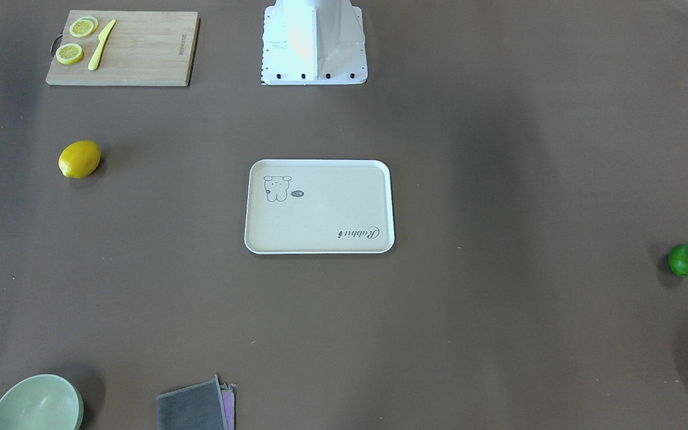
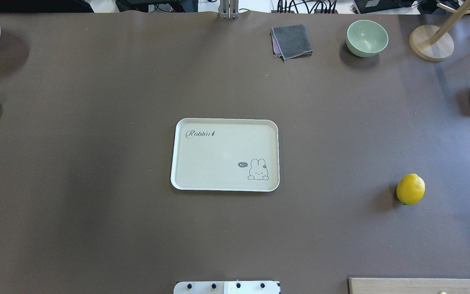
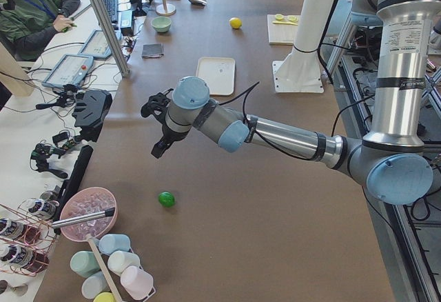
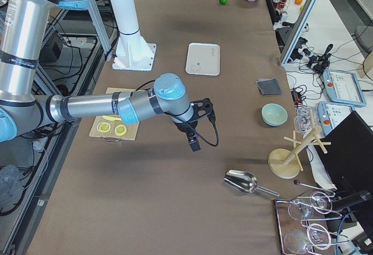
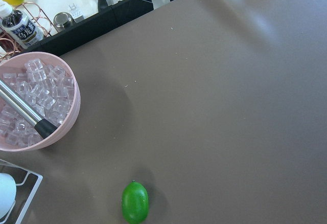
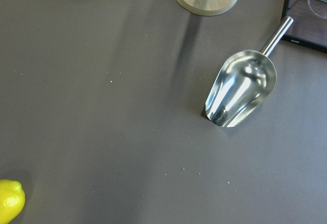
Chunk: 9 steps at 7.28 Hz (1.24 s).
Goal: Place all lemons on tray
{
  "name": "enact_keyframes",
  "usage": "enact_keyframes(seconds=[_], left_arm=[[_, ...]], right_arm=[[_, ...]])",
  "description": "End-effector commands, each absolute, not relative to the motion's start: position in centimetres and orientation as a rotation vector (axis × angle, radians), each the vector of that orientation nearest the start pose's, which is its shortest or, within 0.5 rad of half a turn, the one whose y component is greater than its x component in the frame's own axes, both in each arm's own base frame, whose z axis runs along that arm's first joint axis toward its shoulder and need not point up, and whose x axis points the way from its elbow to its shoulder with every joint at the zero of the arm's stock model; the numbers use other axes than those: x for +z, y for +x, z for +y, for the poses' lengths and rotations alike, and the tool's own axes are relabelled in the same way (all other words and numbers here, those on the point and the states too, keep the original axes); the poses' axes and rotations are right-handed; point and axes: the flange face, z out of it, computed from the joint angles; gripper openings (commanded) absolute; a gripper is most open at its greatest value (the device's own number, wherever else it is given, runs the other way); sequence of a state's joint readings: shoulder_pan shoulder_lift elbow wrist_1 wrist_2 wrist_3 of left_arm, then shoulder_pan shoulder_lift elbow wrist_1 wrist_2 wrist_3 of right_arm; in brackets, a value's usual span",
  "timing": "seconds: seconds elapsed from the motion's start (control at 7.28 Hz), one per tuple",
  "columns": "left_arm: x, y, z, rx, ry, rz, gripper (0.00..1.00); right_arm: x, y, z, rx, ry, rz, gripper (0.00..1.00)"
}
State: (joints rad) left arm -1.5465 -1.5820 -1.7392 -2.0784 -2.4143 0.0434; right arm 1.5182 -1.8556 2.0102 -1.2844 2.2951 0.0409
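The yellow lemon (image 1: 79, 159) lies on the brown table on the robot's right, also in the overhead view (image 2: 410, 189) and at the right wrist view's corner (image 6: 10, 201). The green lemon (image 1: 684, 260) lies far on the robot's left, seen below the left wrist camera (image 5: 135, 202). The cream tray (image 2: 218, 155) sits empty in the table's middle. My left gripper (image 3: 157, 152) hovers above the table near the green lemon (image 3: 166, 198). My right gripper (image 4: 194, 144) hovers beside the cutting board. I cannot tell whether either is open or shut.
A wooden cutting board (image 1: 135, 54) with lemon slices and a yellow knife lies near the robot's base. A green bowl (image 2: 366, 37), grey cloth (image 2: 292, 41), wooden stand (image 2: 431, 43) and metal scoop (image 6: 240, 88) are at the far right. A pink ice bowl (image 5: 30, 101) stands near the green lemon.
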Motion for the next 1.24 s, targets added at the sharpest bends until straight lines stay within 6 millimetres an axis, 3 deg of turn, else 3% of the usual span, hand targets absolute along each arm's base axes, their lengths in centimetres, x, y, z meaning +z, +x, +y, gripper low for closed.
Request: enact_keyframes(seconds=[0.0,0.14,0.27,0.41,0.55,0.69,0.82,1.1], left_arm=[[50.7,-1.0,-52.8,0.423,0.672,0.829,0.99],[51.7,2.0,-53.9,0.454,0.637,0.820,0.99],[55.6,2.6,-55.7,0.399,0.562,0.779,0.99],[57.9,3.1,-58.5,0.386,0.543,0.776,0.99],[60.6,4.2,-60.1,0.399,0.539,0.771,0.99],[61.9,6.7,-60.0,0.437,0.541,0.763,0.99],[63.2,7.7,-60.0,0.435,0.524,0.725,0.99],[66.2,8.5,-59.5,0.427,0.486,0.678,0.99]], right_arm=[[51.1,0.9,-41.8,-0.137,0.361,-0.771,1.00],[50.6,-1.3,-42.4,-0.139,0.338,-0.777,1.00],[50.0,-3.3,-42.9,-0.106,0.304,-0.795,1.00],[49.0,-6.5,-43.5,-0.043,0.261,-0.795,1.00],[48.7,-9.8,-43.4,-0.006,0.259,-0.778,1.00],[48.6,-12.5,-43.1,0.057,0.230,-0.788,1.00],[48.0,-15.2,-43.0,0.075,0.219,-0.795,1.00],[48.2,-16.4,-42.7,0.053,0.209,-0.792,1.00]])
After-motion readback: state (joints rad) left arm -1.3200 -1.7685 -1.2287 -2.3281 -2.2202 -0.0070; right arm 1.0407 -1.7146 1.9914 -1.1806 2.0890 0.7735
